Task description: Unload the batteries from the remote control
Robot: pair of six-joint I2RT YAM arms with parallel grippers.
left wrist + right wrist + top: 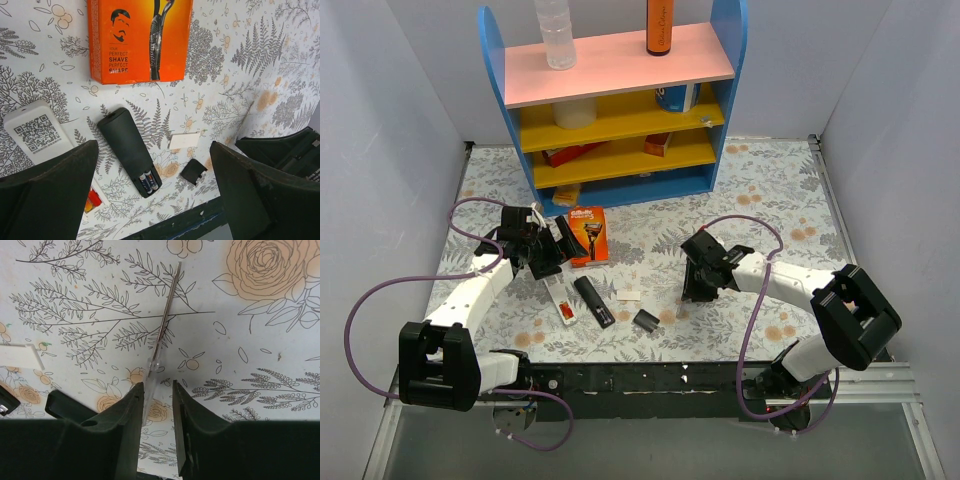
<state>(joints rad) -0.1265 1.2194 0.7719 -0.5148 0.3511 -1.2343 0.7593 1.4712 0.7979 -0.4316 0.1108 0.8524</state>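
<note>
A black remote (pixel 125 145) lies on the floral table, its near end open on two dark cells with orange and white bands (pixel 148 182). It also shows in the top view (pixel 593 300). Beside it lies a white remote with a QR label (pixel 35 132). The red-orange batteries (pixel 92 200) show at its near end, partly hidden by my left finger; they also show in the top view (pixel 566 310). My left gripper (pixel 154 150) (pixel 542 262) is wide open and empty above them. My right gripper (pixel 158 385) (pixel 698 285) is open by a narrow gap, low over the table. A thin clear stick (pixel 164 325) runs between its fingers.
A black battery cover (pixel 193 171) (pixel 646 320) and a small white card (pixel 184 140) (pixel 628 295) lie right of the black remote. An orange razor package (pixel 140 40) (pixel 587 235) lies behind it. A blue and yellow shelf (pixel 620 120) stands at the back.
</note>
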